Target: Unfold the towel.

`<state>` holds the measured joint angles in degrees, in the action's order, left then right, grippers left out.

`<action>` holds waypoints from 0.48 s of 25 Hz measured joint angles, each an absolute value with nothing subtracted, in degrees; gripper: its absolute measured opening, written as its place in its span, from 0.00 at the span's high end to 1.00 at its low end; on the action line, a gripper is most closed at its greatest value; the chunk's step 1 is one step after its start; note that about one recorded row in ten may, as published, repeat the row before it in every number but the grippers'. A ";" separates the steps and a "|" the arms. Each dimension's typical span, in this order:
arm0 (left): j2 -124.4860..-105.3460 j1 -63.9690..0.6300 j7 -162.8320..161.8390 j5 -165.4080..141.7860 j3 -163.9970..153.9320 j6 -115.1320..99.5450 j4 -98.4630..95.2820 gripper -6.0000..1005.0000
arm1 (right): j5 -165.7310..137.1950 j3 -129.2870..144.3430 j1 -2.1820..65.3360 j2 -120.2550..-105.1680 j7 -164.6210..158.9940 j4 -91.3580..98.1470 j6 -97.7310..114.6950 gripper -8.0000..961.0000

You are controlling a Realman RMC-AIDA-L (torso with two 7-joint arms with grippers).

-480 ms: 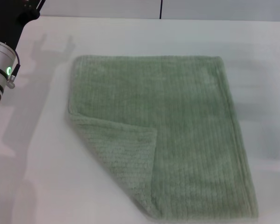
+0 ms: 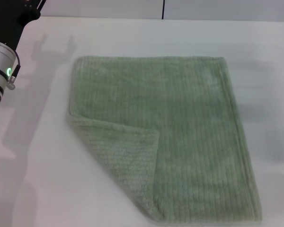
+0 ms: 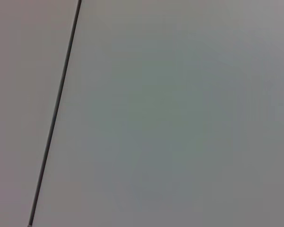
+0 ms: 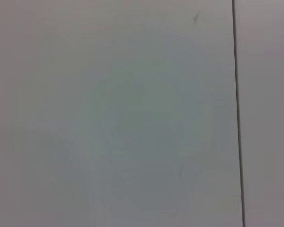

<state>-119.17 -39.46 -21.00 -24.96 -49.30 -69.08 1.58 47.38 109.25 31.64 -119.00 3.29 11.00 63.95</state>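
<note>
The towel (image 2: 180, 137) lies flat, near-left corner folded over; left arm (image 2: 2, 61) parked aside, neither gripper visible

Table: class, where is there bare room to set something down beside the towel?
Bare table lies between the towel and the left arm, beyond the towel's far edge, and to its right. The towel fills the middle.

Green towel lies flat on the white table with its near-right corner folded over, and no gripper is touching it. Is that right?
Not quite. The head view shows the towel has its near-left corner folded over, not the near-right. The rest holds: it lies on the white table, and no gripper touches it; only the left arm shows, off at the far left.
</note>
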 joint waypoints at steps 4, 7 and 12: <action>-119.17 -39.46 -21.00 -24.96 -49.30 -69.07 1.58 0.21 | 47.27 109.28 31.68 -119.00 3.28 11.15 63.56 0.29; -119.17 -39.46 -21.01 -24.96 -49.31 -69.08 1.58 0.21 | 47.19 109.48 31.63 -119.01 3.28 12.07 63.34 0.30; -119.17 -39.12 -21.00 -24.95 -49.30 -69.97 1.58 0.22 | 47.13 109.45 31.65 -119.04 3.26 13.64 62.10 0.38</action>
<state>-119.17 -39.12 -21.00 -24.95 -49.30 -69.97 1.58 47.13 109.45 31.65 -119.04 3.26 13.64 62.10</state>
